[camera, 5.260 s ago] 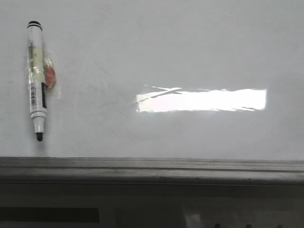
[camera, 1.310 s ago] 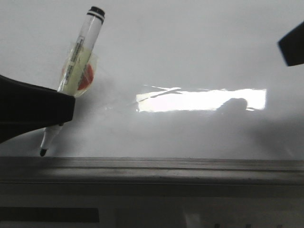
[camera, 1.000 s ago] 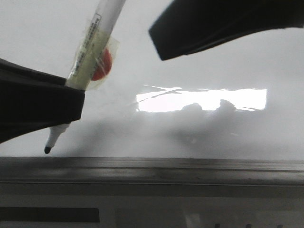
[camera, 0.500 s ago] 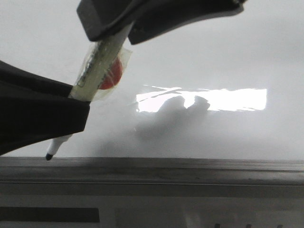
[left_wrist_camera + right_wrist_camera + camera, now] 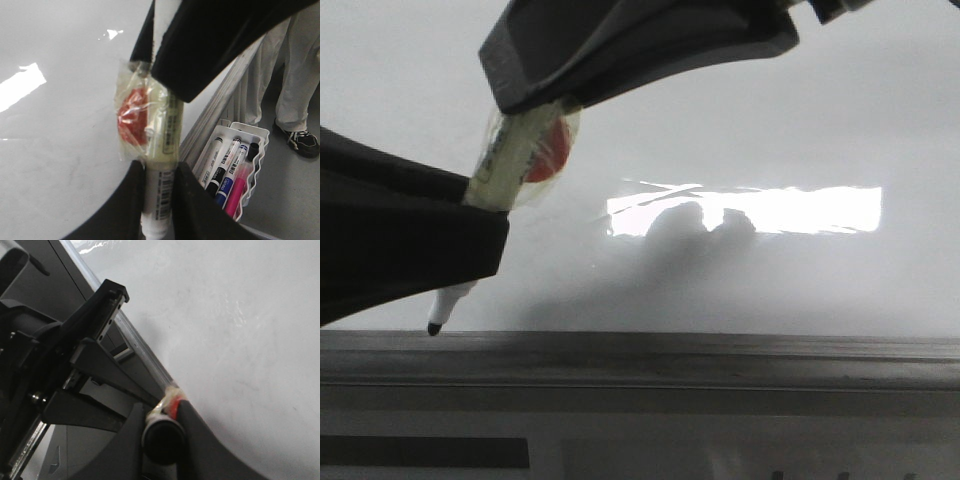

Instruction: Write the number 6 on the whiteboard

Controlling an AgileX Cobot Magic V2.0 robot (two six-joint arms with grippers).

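Note:
The whiteboard (image 5: pixel 770 110) is bare; no number 6 shows on it. My left gripper (image 5: pixel 485 215) is shut on the lower barrel of a white marker pen (image 5: pixel 510 165), which is tilted with its black tip (image 5: pixel 435 328) just above the board's near edge. Clear tape and a red blob are wrapped round its middle. My right gripper (image 5: pixel 535 85) is shut on the marker's upper end. In the left wrist view the marker (image 5: pixel 162 135) sits between my left gripper's (image 5: pixel 160 170) jaws. In the right wrist view the marker's butt end (image 5: pixel 162 437) fills my right gripper (image 5: pixel 162 415).
A grey metal ledge (image 5: pixel 670 355) runs along the board's near edge. A bright rectangular glare (image 5: pixel 800 210) lies mid-board. Beside the board, a white tray (image 5: pixel 260 137) holds several spare markers, and a person's legs (image 5: pixel 295 85) stand beyond it.
The right gripper came in from the upper right and closed over the marker's upper end. The left gripper kept hold; the marker tip shifted slightly right and down.

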